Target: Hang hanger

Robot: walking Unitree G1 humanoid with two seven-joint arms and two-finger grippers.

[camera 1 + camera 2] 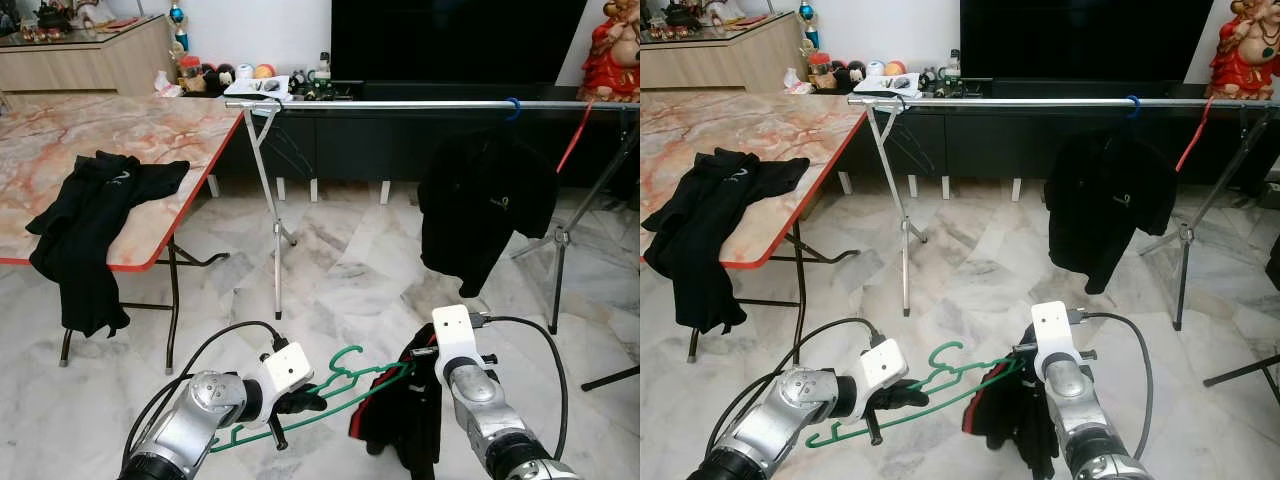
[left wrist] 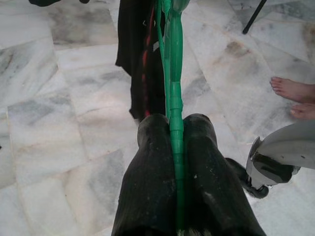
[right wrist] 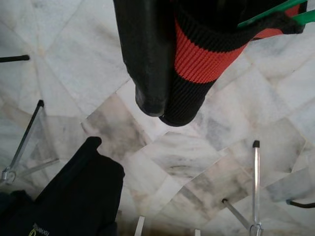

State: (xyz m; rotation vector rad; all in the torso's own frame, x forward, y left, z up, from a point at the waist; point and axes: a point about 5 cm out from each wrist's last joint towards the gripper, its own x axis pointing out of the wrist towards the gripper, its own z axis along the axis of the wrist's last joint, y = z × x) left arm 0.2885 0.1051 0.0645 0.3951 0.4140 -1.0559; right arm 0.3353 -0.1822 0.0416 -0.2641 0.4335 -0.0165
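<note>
A green plastic hanger (image 1: 335,392) is held low in front of me, pinched along its bar by my left gripper (image 2: 175,123), which is shut on it. One arm of the hanger reaches into a black garment with a red-striped collar (image 3: 197,64) that hangs from my right gripper (image 1: 425,352). That gripper is shut on the collar, with one black finger (image 3: 147,59) showing beside the cloth. Farther off, the silver clothes rail (image 1: 400,104) spans the room at chest height, well beyond both grippers.
A black shirt (image 1: 485,205) hangs from a blue hook (image 1: 513,108) on the rail, with a red hanger (image 1: 575,140) beside it. At left, a marble-topped table (image 1: 150,130) holds another black garment (image 1: 95,225). A person's bare feet (image 2: 295,98) stand nearby on the floor.
</note>
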